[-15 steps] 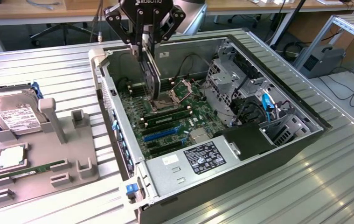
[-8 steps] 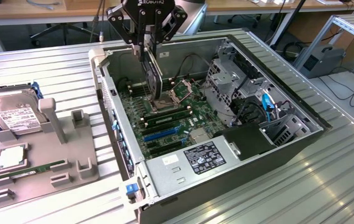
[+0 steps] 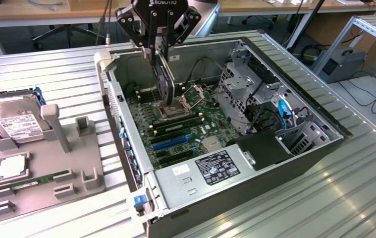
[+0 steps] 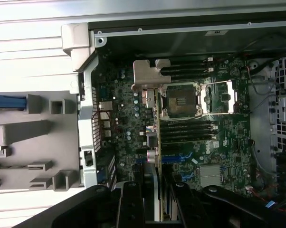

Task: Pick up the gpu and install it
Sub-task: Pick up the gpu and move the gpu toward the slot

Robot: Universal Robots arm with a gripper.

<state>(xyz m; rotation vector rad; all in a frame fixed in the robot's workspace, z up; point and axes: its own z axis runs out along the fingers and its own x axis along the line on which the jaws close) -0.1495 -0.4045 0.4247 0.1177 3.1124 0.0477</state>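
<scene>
Claw: the gripper [image 3: 158,55] hangs in the upper middle of the exterior view, over the open computer case [image 3: 310,94], its fingers pinching the gpu [image 3: 164,82] between them
Gpu: off its holder and in the air, hanging as a thin dark strip below the claw and down into the case; in the wrist view the gpu [image 4: 157,137] shows edge-on, with its silver bracket [image 4: 150,76] at the end away from the gripper [image 4: 157,205]
Under the card: its low end sits over the motherboard [image 3: 184,130], close to the cpu socket [image 3: 174,108]; whether it touches the board I cannot tell
Slots: the blue expansion slots [image 3: 172,142] lie lower in the exterior view than the card, toward the power supply [image 3: 209,171], and look unfilled; in the wrist view the blue expansion slots [image 4: 175,159] lie just beside the card's edge
Done: the pick-up, judging by the firm pinch and the card being clear of the grey parts tray [image 3: 75,191] at the exterior view's left
Left: the install itself; the card is not seated in any slot and stands tall rather than lying along a slot
In the tray: the hard drive [image 3: 13,121], a cpu [image 3: 13,168] and a RAM stick [image 3: 39,179], all well apart from the claw
</scene>
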